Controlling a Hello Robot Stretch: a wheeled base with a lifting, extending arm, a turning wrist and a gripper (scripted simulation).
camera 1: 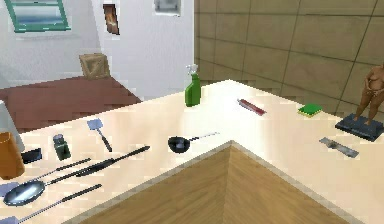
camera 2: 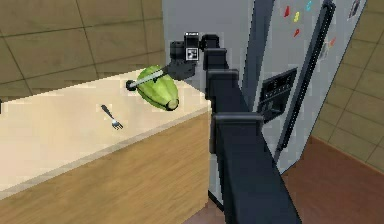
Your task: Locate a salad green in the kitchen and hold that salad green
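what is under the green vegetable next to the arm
Under the green vegetable is the pale countertop, near its corner by the fridge. The patch of counter right beneath it is covered.

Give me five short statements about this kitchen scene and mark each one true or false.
1. A fork lies on the countertop. True.
2. The salad green lies on the floor. False: it lies on the countertop, near the end beside the fridge.
3. A green bottle stands upright in the forward view. True.
4. The statue stands at the forward view's left. False: it stands at the right edge.
5. The gripper is at the fork. False: it is at the salad green, and whether it holds it cannot be told.
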